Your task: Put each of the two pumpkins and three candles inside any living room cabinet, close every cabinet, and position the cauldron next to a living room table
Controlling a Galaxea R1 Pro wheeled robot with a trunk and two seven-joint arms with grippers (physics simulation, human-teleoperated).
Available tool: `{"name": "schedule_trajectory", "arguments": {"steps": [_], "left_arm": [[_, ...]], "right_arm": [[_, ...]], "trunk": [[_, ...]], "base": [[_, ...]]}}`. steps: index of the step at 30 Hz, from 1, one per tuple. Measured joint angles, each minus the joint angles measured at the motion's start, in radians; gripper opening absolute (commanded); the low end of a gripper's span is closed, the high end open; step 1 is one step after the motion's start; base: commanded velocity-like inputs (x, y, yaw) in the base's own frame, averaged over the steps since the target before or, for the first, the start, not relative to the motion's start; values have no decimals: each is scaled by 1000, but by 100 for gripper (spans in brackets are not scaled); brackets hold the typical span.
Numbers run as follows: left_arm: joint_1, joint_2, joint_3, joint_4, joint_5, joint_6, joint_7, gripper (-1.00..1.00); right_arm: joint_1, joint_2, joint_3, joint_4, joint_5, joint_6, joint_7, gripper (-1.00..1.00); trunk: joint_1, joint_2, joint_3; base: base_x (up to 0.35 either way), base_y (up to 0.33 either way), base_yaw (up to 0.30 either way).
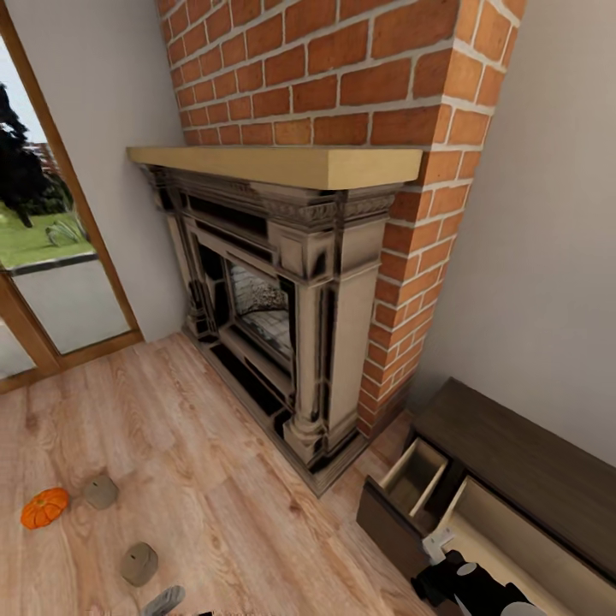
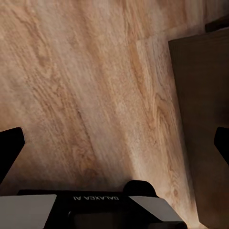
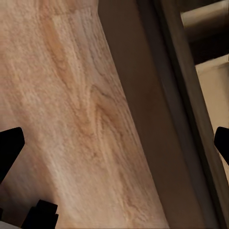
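Plank floor [image 1: 214, 479] fills the lower head view, pale walls behind, brick chimney [image 1: 342, 77] rising over a dark ornate fireplace [image 1: 282, 308] with a pale wood mantel [image 1: 282, 162]. We see a glass door [image 1: 43, 239] with wood frame at left, grass outside. One pumpkin [image 1: 44, 507] lies on the floor at far left, well apart from the cabinet [image 1: 513, 462], which sits low at right against the wall. Just beside the pumpkin is a small grey-tan candle [image 1: 101, 492]; a second candle [image 1: 139, 564] lies nearer us, and a grey object [image 1: 164, 601] at the bottom edge is too cut off to name. Two drawers stand pulled out of the cabinet: a narrow drawer [image 1: 417, 479] and a wide drawer [image 1: 505, 547], both with beige insides, nothing seen in them. Dark arm parts [image 1: 466, 586] show by the wide drawer at bottom right.

Left wrist view: our left gripper [image 2: 114, 150] hangs over bare floor, fingers spread to both edges, nothing between them; a dark brown panel [image 2: 200, 119], likely a drawer front, lies at one side.

Right wrist view: our right gripper [image 3: 114, 148] is also spread wide and holds nothing, over floor beside a dark drawer front [image 3: 138, 95], with beige drawer interior [image 3: 214, 90] past it.
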Motion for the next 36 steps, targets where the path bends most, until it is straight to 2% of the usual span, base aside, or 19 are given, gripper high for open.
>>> {"name": "schedule_trajectory", "arguments": {"steps": [23, 25, 27, 29, 31, 34, 36], "left_arm": [[0, 3, 2, 3, 1, 0, 4, 100], [0, 2, 2, 1, 1, 0, 15, 100], [0, 0, 3, -4, 0, 1, 48, 100], [-1, -5, 4, -9, 0, 1, 79, 100], [-1, -8, 4, -10, 1, 2, 89, 100], [-1, -10, 4, -12, 3, 6, 90, 100], [-1, -11, 4, -16, 3, 10, 87, 100]], "right_arm": [[0, 1, 4, -2, 0, 14, 3, 100], [-1, 7, 9, -3, 0, 17, 3, 100], [-1, 24, 15, -6, 0, 21, 3, 100], [-2, 34, 23, -12, 1, 53, 3, 100], [-5, 42, 25, -15, 0, 93, 3, 100], [-8, 74, 27, -19, 0, 137, 2, 100], [-9, 85, 28, -21, 2, 148, 2, 100]], "trunk": [[0, 0, -2], [0, 0, -2], [0, 0, -3], [0, 0, -4], [0, 0, -6], [0, 0, -8], [0, 0, -10]], "base": [[0, 0, 299], [0, 0, 299], [0, 0, 299], [0, 0, 289], [0, 0, 272], [0, 0, 257], [0, 0, 191]]}}
